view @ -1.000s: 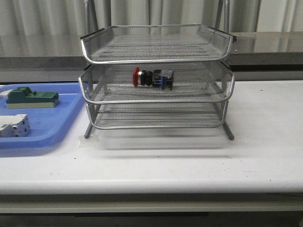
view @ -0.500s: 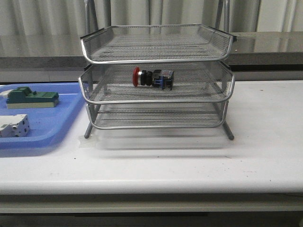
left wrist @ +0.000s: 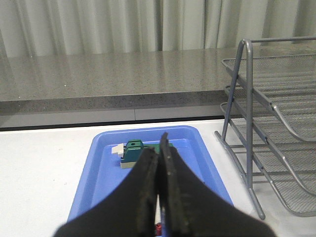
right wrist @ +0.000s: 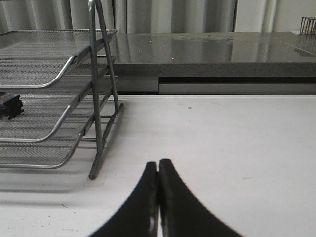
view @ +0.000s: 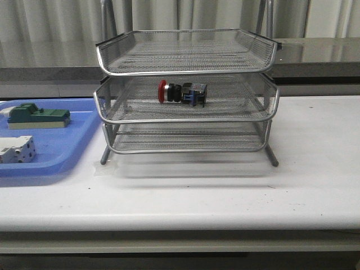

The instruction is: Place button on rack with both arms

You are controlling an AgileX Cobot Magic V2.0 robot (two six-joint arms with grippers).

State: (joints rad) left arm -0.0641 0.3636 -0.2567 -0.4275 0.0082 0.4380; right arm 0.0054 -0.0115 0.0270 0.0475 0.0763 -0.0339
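The button [view: 181, 92], with its red head, black body and blue rear block, lies on its side on the middle tier of the silver wire rack [view: 185, 120]. Neither arm appears in the front view. In the left wrist view my left gripper [left wrist: 158, 146] is shut with nothing in it, above the blue tray and to the left of the rack [left wrist: 249, 113]. In the right wrist view my right gripper [right wrist: 158, 162] is shut and empty over the white table, to the right of the rack's leg [right wrist: 97, 123]. The button's black end [right wrist: 11, 106] shows there on the middle tier.
A flat blue tray [view: 62, 152] lies left of the rack, holding a green-and-beige block [view: 38, 117] and a white block [view: 17, 149]. The left wrist view shows the tray [left wrist: 103, 173] and the green block [left wrist: 132, 153]. A grey counter [view: 315, 50] runs behind the table.
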